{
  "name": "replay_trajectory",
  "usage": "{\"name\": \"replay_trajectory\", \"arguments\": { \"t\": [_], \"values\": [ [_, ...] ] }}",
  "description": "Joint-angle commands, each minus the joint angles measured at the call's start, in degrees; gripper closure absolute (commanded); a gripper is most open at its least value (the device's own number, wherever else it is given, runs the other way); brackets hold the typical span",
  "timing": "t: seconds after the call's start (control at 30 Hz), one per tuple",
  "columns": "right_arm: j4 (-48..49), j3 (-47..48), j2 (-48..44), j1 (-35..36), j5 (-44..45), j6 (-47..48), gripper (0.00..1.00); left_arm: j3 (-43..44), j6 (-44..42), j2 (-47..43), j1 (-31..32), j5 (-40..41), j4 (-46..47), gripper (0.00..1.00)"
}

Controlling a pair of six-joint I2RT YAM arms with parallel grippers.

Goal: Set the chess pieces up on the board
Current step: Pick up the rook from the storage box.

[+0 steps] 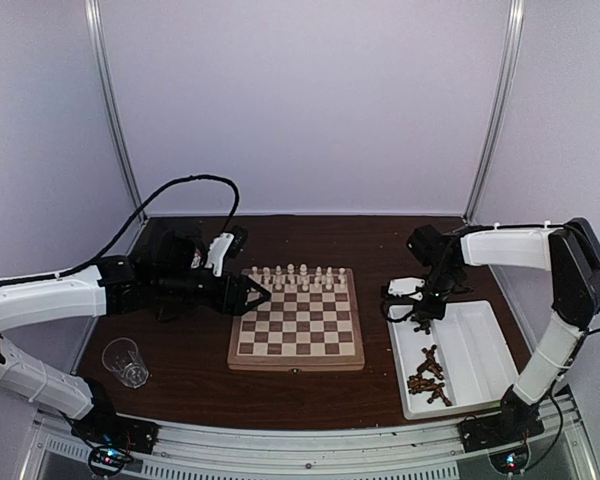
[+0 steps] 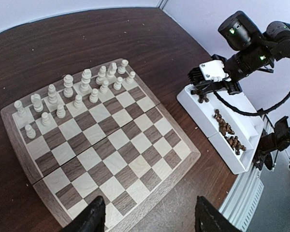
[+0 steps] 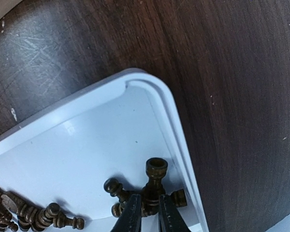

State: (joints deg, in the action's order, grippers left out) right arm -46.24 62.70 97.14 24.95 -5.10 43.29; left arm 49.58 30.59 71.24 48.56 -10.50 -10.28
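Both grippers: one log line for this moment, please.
right gripper slightly open around dark piece in tray | left gripper open by board | white pieces on board

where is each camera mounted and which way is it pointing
Top external: above and behind the arms, looking down on the board and white tray; both arms show, left claw and right claw.
Left wrist: on the left arm, looking across the board toward the tray; its open fingertips show at the bottom.
Right wrist: on the right arm, looking down into a tray corner; its fingers flank a dark piece.
Shared: top and left wrist both show the cream pieces on the board.
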Motion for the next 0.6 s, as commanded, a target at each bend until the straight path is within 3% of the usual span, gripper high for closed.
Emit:
{"name": "replay_trajectory", "arguments": {
  "t": [0.0,0.57],
  "values": [
    [1.7,1.1,2.5,-0.3,2.5,0.0,0.83,-1.4,0.8,-1.4,0.3,0.6,2.8,0.37],
    [1.2,-1.7,7.2,-0.3,1.5,-1.9,0.81,-1.2,1.6,1.1,0.4,-0.7,5.2,0.37]
  ]
}}
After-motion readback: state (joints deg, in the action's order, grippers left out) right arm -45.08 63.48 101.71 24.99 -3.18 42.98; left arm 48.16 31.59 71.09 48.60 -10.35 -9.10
